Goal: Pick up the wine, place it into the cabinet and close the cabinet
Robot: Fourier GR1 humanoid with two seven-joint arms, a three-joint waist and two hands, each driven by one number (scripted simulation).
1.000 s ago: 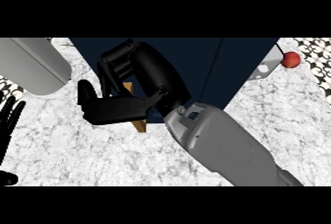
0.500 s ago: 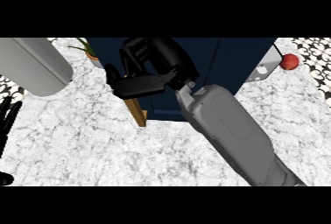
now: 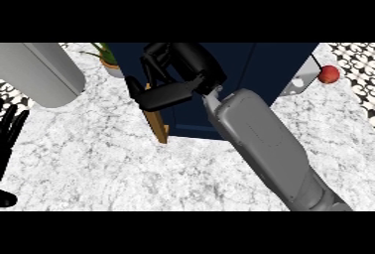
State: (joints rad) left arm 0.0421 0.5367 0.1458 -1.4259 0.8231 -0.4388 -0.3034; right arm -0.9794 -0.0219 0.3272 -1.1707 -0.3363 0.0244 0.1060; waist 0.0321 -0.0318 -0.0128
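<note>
The navy cabinet (image 3: pixel 256 64) stands at the back middle of the marble counter (image 3: pixel 110 163). Its door (image 3: pixel 156 124) is the navy panel facing me, with a tan wooden handle at its left edge, slightly ajar. My right hand (image 3: pixel 187 74) lies against this door, fingers bent over to the left and curled down by its handle and the thumb (image 3: pixel 164 96) pointing left across its edge. It holds nothing. No wine bottle shows anywhere in view. My left hand (image 3: pixel 10 134) rests at the left edge, fingers up and open.
A large grey cylinder (image 3: pixel 40 72) leans at the back left. Between it and the cabinet stands a small potted plant (image 3: pixel 110 62). At the cabinet's right side are a red apple (image 3: pixel 330 74) and a pale grey piece (image 3: pixel 300 82).
My right hand has moved up and to the right with the door, which has swung in toward the cabinet. The plant is now uncovered. The left hand has stayed put.
</note>
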